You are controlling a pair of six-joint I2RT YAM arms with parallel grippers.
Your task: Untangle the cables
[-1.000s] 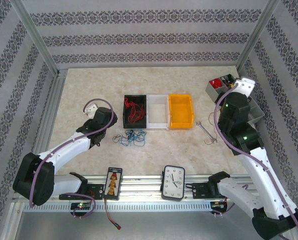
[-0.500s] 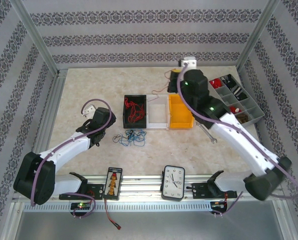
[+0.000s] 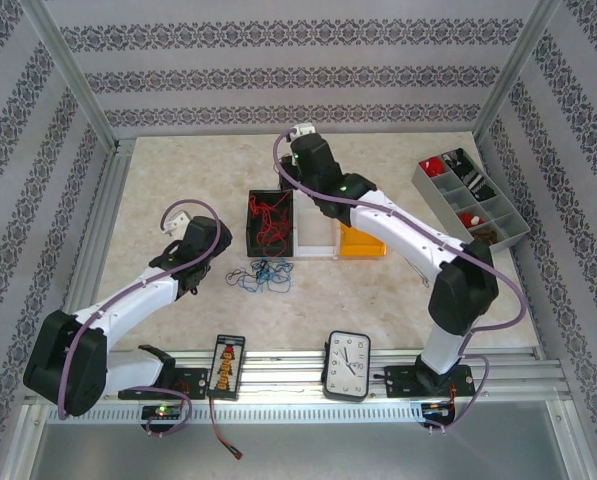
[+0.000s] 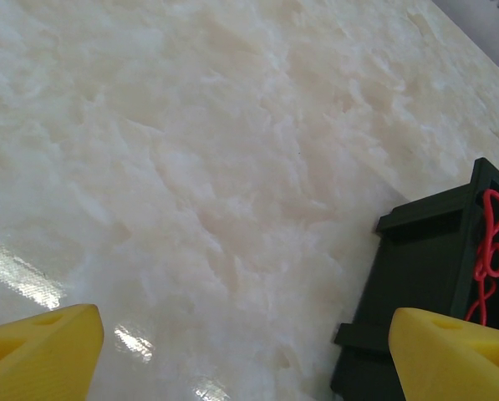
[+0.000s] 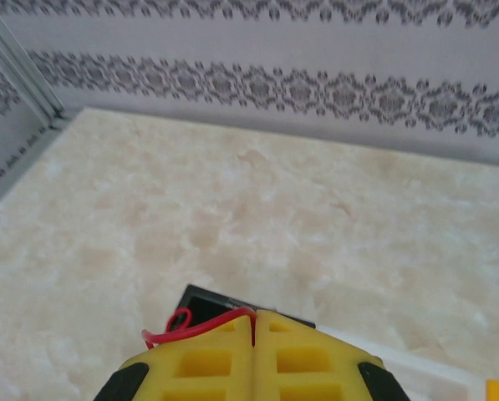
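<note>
Three small open plastic bins stand side by side in the middle of the pale marble-patterned table top (image 3: 178, 170). A black rectangular bin (image 3: 251, 230) is on the left, a white bin (image 3: 316, 235) in the middle, and an orange bin (image 3: 363, 245) on the right, partly under the right arm. A loose tangle of thin red cables (image 3: 268, 220) lies in the black bin. A second small bunch of thin blue and black cables (image 3: 261, 275) lies on the bare table just in front of that bin, apart from it.

The right gripper (image 5: 253, 330) hangs above the far end of the black bin, facing the patterned back wall. Its yellow fingers are pressed together on a thin red cable strand (image 5: 186, 322), which comes out between them and loops to the left.

The left gripper (image 4: 245, 351) is low over bare table to the left of the black bin. Its yellow fingers are spread wide with nothing between them. Its wrist view catches a corner of the black bin with a red loop inside.

A grey compartment tray (image 3: 440, 185) of small parts sits at the far right. On the near rail lie a black rectangular device (image 3: 226, 365) with a red lead (image 3: 223, 435) and a black-framed clock (image 3: 346, 365).
</note>
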